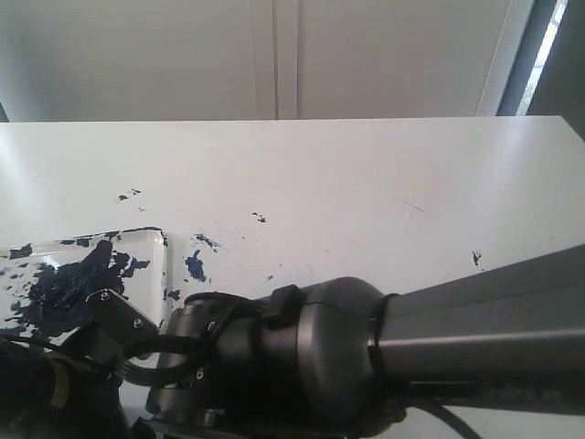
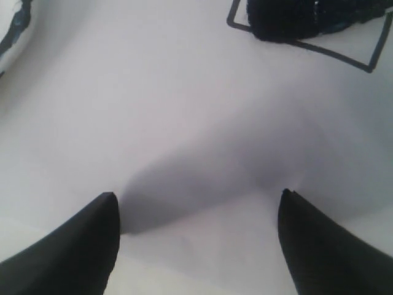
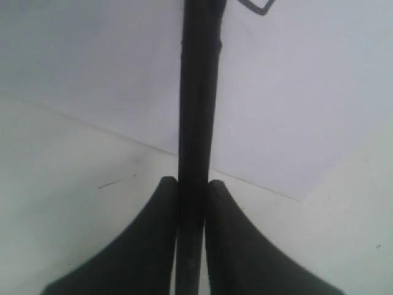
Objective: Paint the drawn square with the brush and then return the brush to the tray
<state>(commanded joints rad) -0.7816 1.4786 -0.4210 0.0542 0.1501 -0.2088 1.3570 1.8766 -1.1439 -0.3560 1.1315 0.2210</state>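
the brush (image 3: 198,92) stands straight between the two fingers (image 3: 141,246) of the right gripper (image 3: 191,183). its handle runs away from them and out of the right wrist view, so the tip cannot be seen there. just beside the far end of the handle shows one corner of the drawn square (image 3: 258,6). in the left wrist view the drawn square (image 2: 307,27) lies well ahead of the left gripper (image 2: 198,198) and off to one side, apart from both fingertips (image 2: 73,246). the tray (image 1: 163,274) sits at the left of the exterior view, next to the wrist of the right arm (image 1: 439,329).

the brush handle is a thin, matt black rod. the square is a thin black outline, tilted, with the dark head of the brush over part of it. it is drawn on a flat white paper sheet (image 3: 276,110) whose straight edge lies on the white table (image 1: 366,183). the tray is glossy, with a rounded corner, and carries a ragged blue-black paint blob (image 1: 69,283). small dark splatters (image 1: 195,265) dot the table beside it.

the right fingers are drawn narrow and press the handle from both sides, clamping it. the left fingers stand wide apart over bare paper, with nothing between them.
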